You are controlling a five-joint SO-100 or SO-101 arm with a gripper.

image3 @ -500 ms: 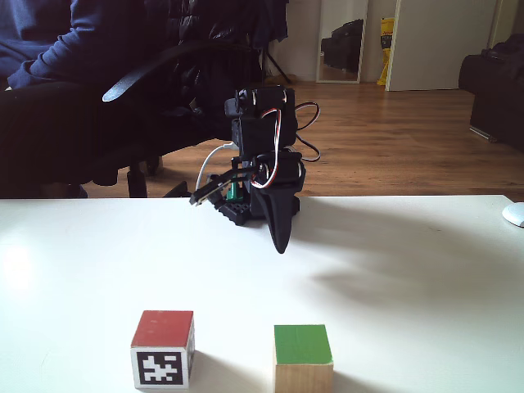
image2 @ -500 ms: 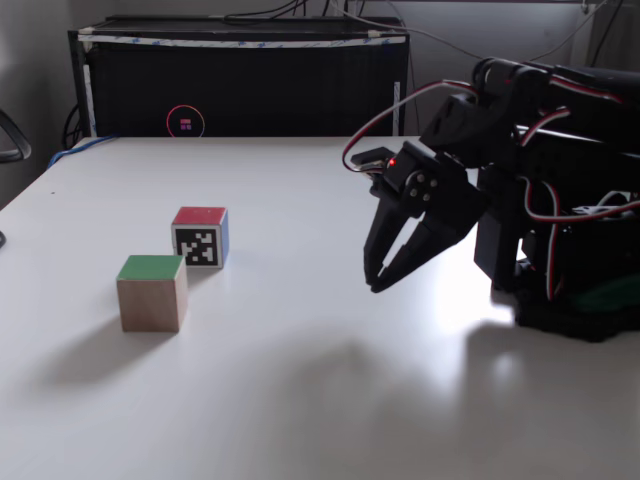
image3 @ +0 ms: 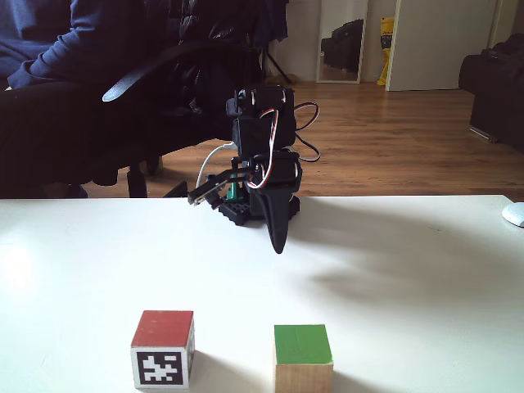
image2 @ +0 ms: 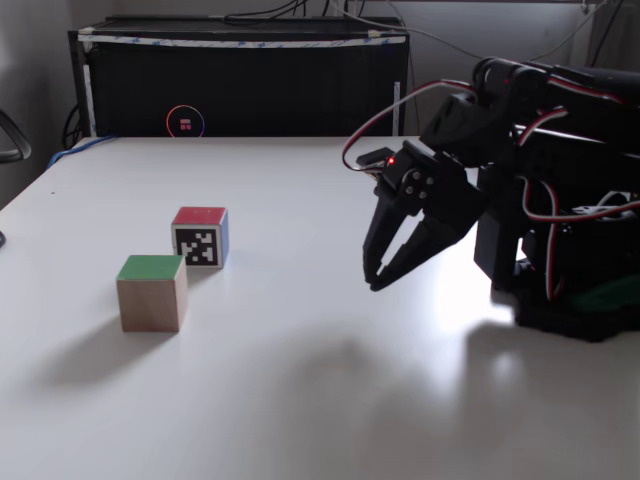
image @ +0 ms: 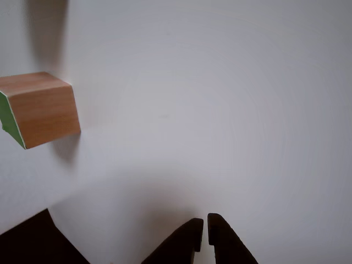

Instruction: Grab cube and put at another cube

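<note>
I see bare white table (image2: 300,380) between my nearly closed, empty black gripper (image2: 373,283) and the green-topped wooden cube (image2: 151,292); the red-topped cube (image2: 200,236) sits just behind it.

The bench (image2: 300,400) is showing plain white. On it, the cube (image2: 151,292) is showing a bright green top over light-brown wooden sides with faint grain; in the other view (image: 38,109) a thin white edge is bordering its green face. Just beside the cube, another cube (image2: 200,237) is showing a red top, a blue side and a black-and-white square-patterned face. The claw (image2: 374,278) is showing black, with red, white and black wires (image2: 370,130) looping behind it.
</note>
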